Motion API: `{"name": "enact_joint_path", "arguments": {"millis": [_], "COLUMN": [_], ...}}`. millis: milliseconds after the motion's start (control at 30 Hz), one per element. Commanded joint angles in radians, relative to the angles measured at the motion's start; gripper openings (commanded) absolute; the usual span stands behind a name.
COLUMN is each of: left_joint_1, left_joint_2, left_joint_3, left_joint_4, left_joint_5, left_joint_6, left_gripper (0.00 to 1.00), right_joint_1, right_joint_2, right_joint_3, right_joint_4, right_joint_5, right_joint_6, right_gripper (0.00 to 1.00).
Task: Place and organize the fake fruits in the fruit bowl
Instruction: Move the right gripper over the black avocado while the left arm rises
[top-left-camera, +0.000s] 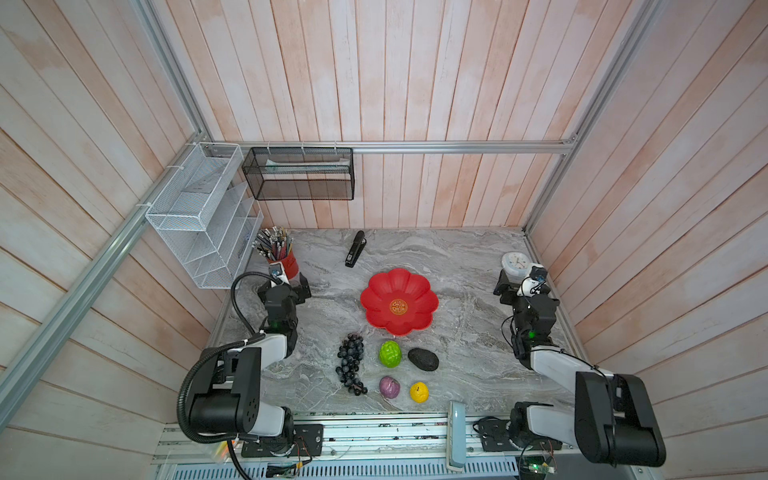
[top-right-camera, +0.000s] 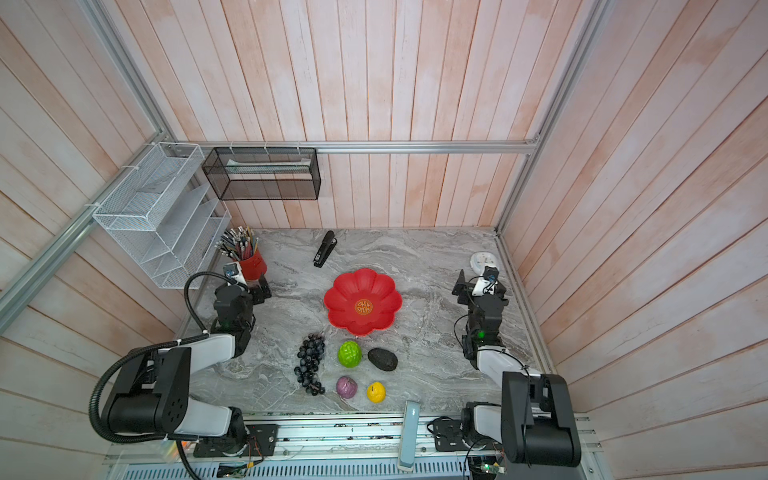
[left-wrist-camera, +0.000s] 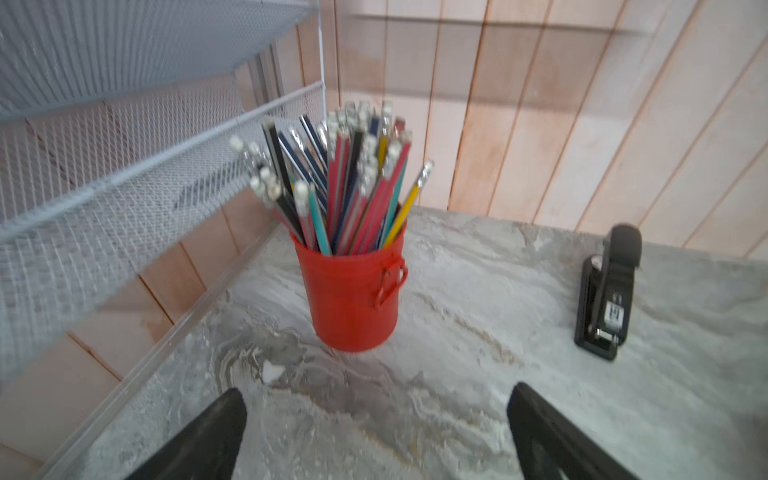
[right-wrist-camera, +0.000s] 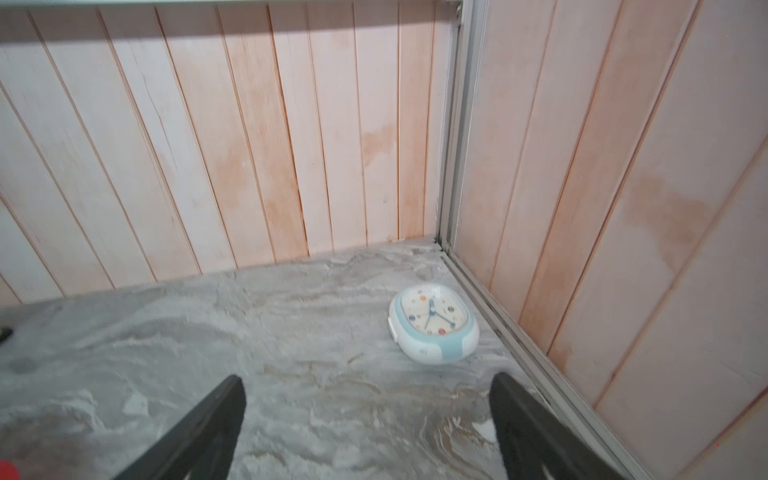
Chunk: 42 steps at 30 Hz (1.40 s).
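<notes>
The fruit bowl (top-left-camera: 374, 297), a red petal-rimmed dish with a gold emblem, sits empty at mid-table in both top views. In front of it on the marble lie the fake fruits: a dark grape bunch (top-left-camera: 350, 368), a bumpy green fruit (top-left-camera: 390, 354), a dark avocado-like oval (top-left-camera: 423, 359), a small purple fruit (top-left-camera: 389, 387) and a small yellow fruit (top-left-camera: 419, 391). My left gripper (left-wrist-camera: 376, 392) hangs open and empty at the far left, facing the pencil cup. My right gripper (right-wrist-camera: 368, 379) stands open and empty at the far right, near the clock. Both are well away from the fruits.
A red pencil cup (left-wrist-camera: 353, 299) stands at the back left under a white mesh rack (top-left-camera: 199, 216). A black stapler (top-left-camera: 355, 249) lies behind the bowl. A white-and-blue clock (right-wrist-camera: 434, 326) lies in the back right corner. A black mesh basket (top-left-camera: 299, 174) hangs on the back wall.
</notes>
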<state>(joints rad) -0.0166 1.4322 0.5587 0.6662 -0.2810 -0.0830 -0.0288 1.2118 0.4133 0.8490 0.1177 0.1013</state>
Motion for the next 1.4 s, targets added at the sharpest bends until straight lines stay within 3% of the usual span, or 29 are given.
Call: {"name": "enact_joint_path", "arguments": {"millis": [0,133,333,600,800,933,1133,1367], "left_joint_1": [-0.045,-0.150,-0.222,-0.336,-0.367,-0.367,-0.367,-0.365], "left_joint_2": [-0.054,-0.169,-0.311,-0.332,-0.389,-0.403,-0.394,-0.385], "left_joint_3": [0.101,0.166,0.192,0.181,0.118,0.110,0.107,0.100], "left_joint_4": [-0.340,-0.567,-0.808,-0.919,-0.875,-0.865,-0.850,-0.840], "left_joint_5": [-0.169,-0.263,-0.108,0.019,0.025,0.025,0.040,0.031], "left_joint_6": [-0.080,-0.206,-0.396,-0.455,-0.515,-0.528,-0.526,-0.520], "left_gripper": [1.00,1.00,1.00,1.00,1.00,1.00,1.00,1.00], "right_joint_1": [-0.002,0.013,0.181,0.626,0.828,0.897,0.906,0.907], "right_joint_2": [-0.059,-0.117,-0.153,-0.143,-0.043,0.036,0.125,0.221], "right_joint_3": [0.119,0.224,0.373,0.328,0.322,0.344,0.318,0.333], "right_joint_4": [-0.324,-0.555,-0.950,-1.235,-1.290,-1.355,-1.314,-1.269], "right_joint_5": [-0.033,-0.204,-0.358,-0.258,-0.232,-0.188,-0.190,-0.179], "right_joint_6": [0.087,0.164,0.141,0.194,0.248,0.245,0.229,0.215], "right_gripper": [0.88,0.87,0.85,0.83,0.83,0.86,0.87,0.80]}}
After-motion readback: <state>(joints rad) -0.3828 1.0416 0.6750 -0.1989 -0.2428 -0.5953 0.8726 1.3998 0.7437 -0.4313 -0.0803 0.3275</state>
